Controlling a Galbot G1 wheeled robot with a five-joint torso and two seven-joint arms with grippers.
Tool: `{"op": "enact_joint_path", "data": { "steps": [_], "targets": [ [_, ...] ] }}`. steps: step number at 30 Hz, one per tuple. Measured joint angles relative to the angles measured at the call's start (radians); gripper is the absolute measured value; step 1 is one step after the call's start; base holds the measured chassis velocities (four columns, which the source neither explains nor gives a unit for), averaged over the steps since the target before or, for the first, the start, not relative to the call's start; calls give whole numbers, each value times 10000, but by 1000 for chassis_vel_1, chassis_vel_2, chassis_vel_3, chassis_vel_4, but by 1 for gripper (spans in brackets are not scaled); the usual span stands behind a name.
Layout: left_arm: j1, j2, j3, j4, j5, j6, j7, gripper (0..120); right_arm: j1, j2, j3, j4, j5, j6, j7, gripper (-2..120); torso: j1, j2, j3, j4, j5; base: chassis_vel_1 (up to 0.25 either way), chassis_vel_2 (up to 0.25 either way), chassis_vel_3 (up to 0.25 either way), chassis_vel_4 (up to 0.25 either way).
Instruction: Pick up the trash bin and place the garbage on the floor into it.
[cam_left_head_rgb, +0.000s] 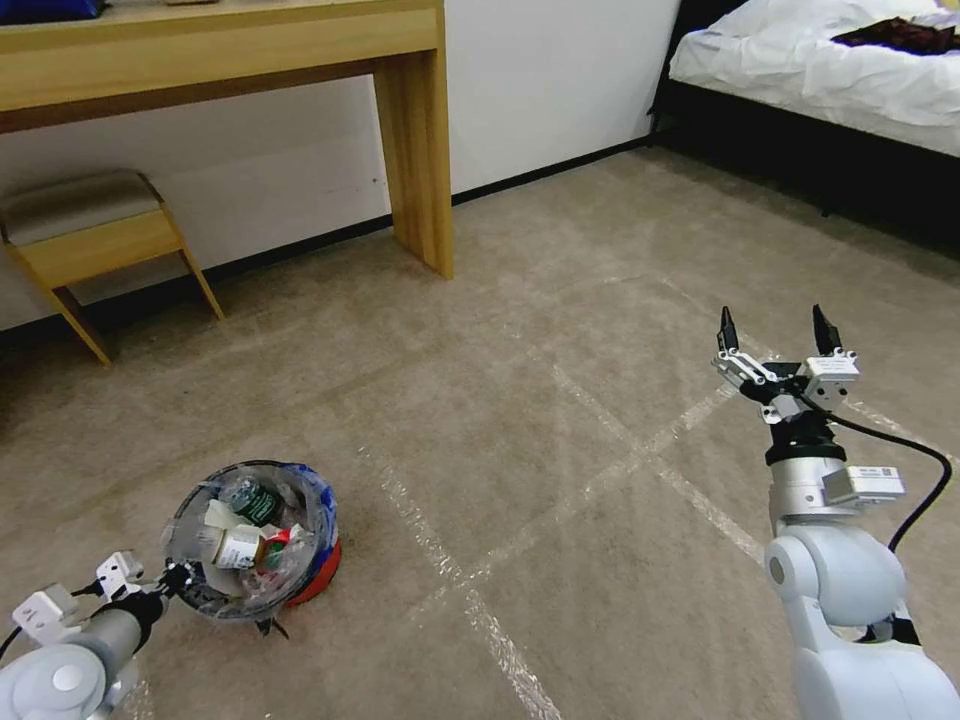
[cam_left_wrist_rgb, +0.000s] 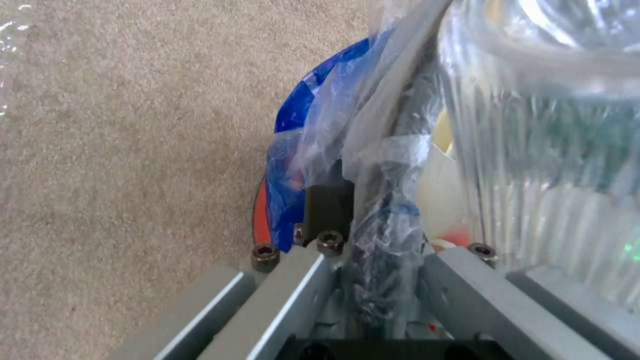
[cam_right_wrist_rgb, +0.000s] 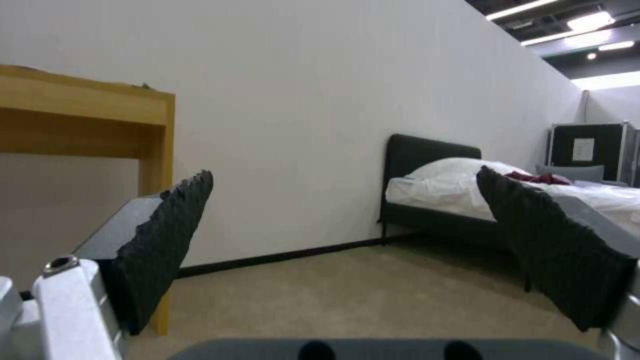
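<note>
The trash bin, a red bucket with a crinkly clear and blue liner, is at the lower left over the carpet, tilted so its mouth faces me. Garbage lies inside it: a green-labelled bottle, a white cup and a red wrapper. My left gripper is shut on the bin's near rim. In the left wrist view the liner is pinched between the fingers of the left gripper. My right gripper is held up at the right, open and empty, its pads wide apart.
A wooden desk leg and a low stool stand by the far wall at the left. A bed fills the far right corner. Clear tape lines cross the beige carpet between the arms.
</note>
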Motion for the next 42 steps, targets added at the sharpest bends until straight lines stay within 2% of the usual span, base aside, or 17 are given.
{"op": "enact_joint_path", "data": {
  "steps": [16,18,19,21,22,24,25,27,28,31,32,33,34,36,40,41,42],
  "targets": [
    [-52,14,29,112,-4,34,-17,1,32,48,-55,-102,-66,41,0,100,0,0,2,-2,-7,0,0,0,0],
    [-34,15,25,95,2,47,-24,15,44,44,-55,-108,-68,43,0,100,1,0,2,-2,-10,0,0,0,0],
    [-34,15,25,95,2,47,-24,15,44,44,-55,-108,-68,43,0,100,1,0,2,-2,-10,0,0,0,0],
    [-27,7,45,84,7,80,-12,26,43,44,-55,-111,-68,48,0,100,3,-3,3,-5,-17,0,0,0,0],
    [-27,7,45,84,7,80,-12,26,43,44,-55,-111,-68,48,0,100,3,-3,3,-5,-17,0,0,0,0],
    [-28,5,45,77,21,100,-15,36,33,44,-55,-121,-70,60,-1,100,3,-4,3,-5,-12,0,0,0,0],
    [-28,5,45,77,21,100,-15,36,33,44,-55,-121,-70,60,-1,100,3,-4,3,-5,-12,0,0,0,0],
    [-26,-4,46,64,37,88,-11,48,24,44,-51,-140,-76,88,-2,100,3,-4,3,-4,-8,0,0,0,0],
    [-26,-4,46,64,37,88,-11,48,24,44,-51,-140,-76,88,-2,100,3,-4,3,-4,-8,0,0,0,0],
    [-26,-25,37,30,78,47,27,64,24,41,-46,-156,-79,108,-5,100,2,-3,3,-3,-7,0,0,0,0],
    [-26,-25,37,30,78,47,27,64,24,41,-46,-156,-79,108,-5,100,2,-3,3,-3,-7,0,0,0,0],
    [-32,-32,28,9,98,29,56,71,23,38,-46,-167,-81,115,-6,100,2,-3,2,-3,-6,0,0,0,0],
    [-32,-32,28,9,98,29,56,71,23,38,-46,-167,-81,115,-6,100,2,-3,2,-3,-6,0,0,0,0],
    [-35,-35,12,-40,121,6,90,81,24,37,-46,-177,-85,120,-8,100,2,-3,3,-3,-6,0,0,0,0],
    [-36,-35,-1,-89,144,-12,107,88,24,36,-46,-183,-87,125,-9,100,2,-3,2,-2,-6,0,0,0,0],
    [-41,-10,-54,-216,192,-47,121,98,23,35,-46,-189,-88,133,-11,100,2,-3,2,-3,-5,0,0,0,0],
    [-38,-3,-70,-263,211,-54,121,98,23,35,-46,-190,-89,135,-12,100,2,-3,2,-2,-6,0,0,0,0]
  ]
}}
